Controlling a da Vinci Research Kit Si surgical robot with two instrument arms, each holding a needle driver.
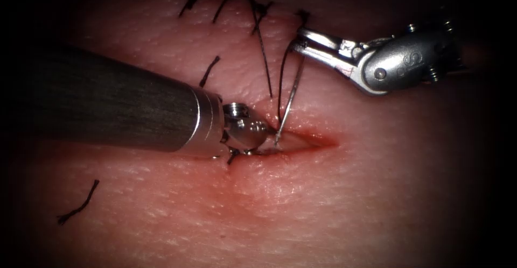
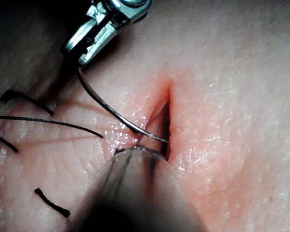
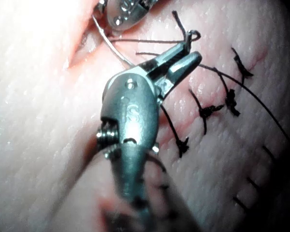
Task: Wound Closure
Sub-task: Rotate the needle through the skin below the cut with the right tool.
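The right tool [image 1: 301, 41] pinches the needle [image 1: 291, 98] at its thread end, tip at the cut [image 1: 301, 141] in the tissue [image 1: 377, 192]. The left tool [image 1: 250, 133] rests at the cut's left end, jaws' state unclear. Best to follow the needle's curve, sparing the edge

The left arm's dark shaft [image 1: 107, 104] lies across the pale tissue [image 1: 323, 203] left of the red-edged cut [image 1: 307, 141]; the slim curved steel needle [image 1: 290, 104] and thin black thread [image 1: 280, 85] stand above it; bare tissue lies open below.
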